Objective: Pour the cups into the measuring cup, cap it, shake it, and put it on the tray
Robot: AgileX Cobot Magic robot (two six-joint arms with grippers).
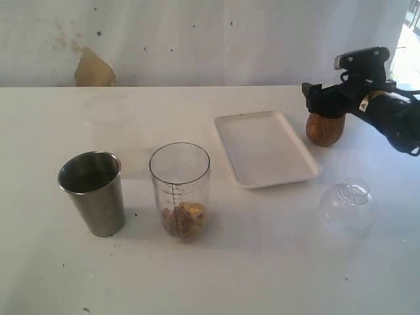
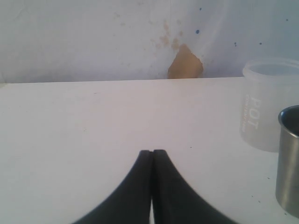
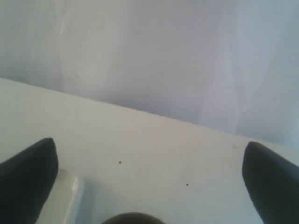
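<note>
Wooden cup (image 1: 323,131) sat by the table's right edge, with the right gripper (image 1: 323,108) wide open over it. The measuring cup (image 1: 180,187) was part-filled and uncapped; the left gripper (image 2: 152,156) was closed and empty.

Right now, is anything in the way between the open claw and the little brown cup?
Nothing visible is. The right gripper is open right at the wooden cup, with no object between them. The white tray lies beside the cup, not in the gap.

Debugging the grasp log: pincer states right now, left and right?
Left pincer: closed, empty.
Right pincer: open, over the wooden cup.
</note>
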